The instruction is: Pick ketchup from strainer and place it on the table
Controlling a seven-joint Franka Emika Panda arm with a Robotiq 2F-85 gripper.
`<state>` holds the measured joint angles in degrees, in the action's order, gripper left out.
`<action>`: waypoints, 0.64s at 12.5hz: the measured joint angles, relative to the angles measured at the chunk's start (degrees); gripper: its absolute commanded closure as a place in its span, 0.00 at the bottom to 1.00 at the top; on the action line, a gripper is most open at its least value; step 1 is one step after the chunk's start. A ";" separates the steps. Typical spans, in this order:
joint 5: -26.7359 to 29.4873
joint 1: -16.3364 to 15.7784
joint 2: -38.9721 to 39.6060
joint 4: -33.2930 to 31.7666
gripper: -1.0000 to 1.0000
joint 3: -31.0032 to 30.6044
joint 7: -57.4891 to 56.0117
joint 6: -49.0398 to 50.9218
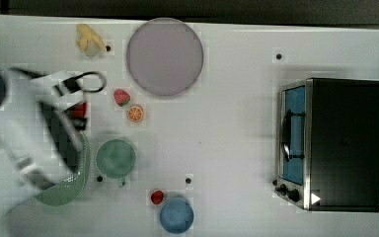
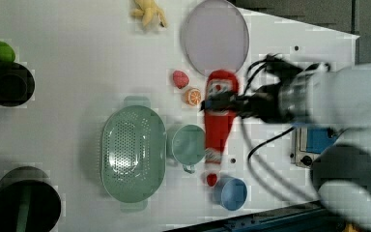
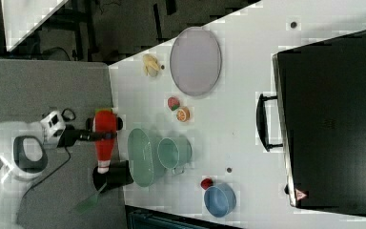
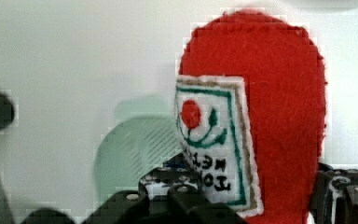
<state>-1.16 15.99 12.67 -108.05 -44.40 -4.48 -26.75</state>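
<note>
My gripper (image 2: 218,102) is shut on the ketchup (image 2: 219,123), a red felt bottle with a white label, and holds it in the air by its wide body. Close up in the wrist view, the ketchup (image 4: 279,116) sits between the dark fingers (image 4: 182,196). In the left view the bottle's white cap points toward the blue bowl. The pale green strainer (image 2: 133,154) lies on the white table (image 1: 237,123) with nothing in it. In the top view my arm covers most of the strainer (image 1: 66,190), and a little of the ketchup (image 1: 81,112) shows beside it.
A green cup (image 1: 116,158) stands right beside the strainer. A strawberry (image 1: 122,97), an orange slice (image 1: 135,113), a grey-lilac plate (image 1: 164,57) and a banana (image 1: 89,39) lie nearby. A small red fruit (image 1: 157,197) touches a blue bowl (image 1: 176,215). An oven (image 1: 335,143) stands at the top view's right.
</note>
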 measured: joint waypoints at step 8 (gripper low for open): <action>-0.40 10.45 2.66 0.67 0.41 21.05 -16.81 -0.22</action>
<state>-1.56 26.44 15.33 -107.37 -23.35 -21.29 -26.97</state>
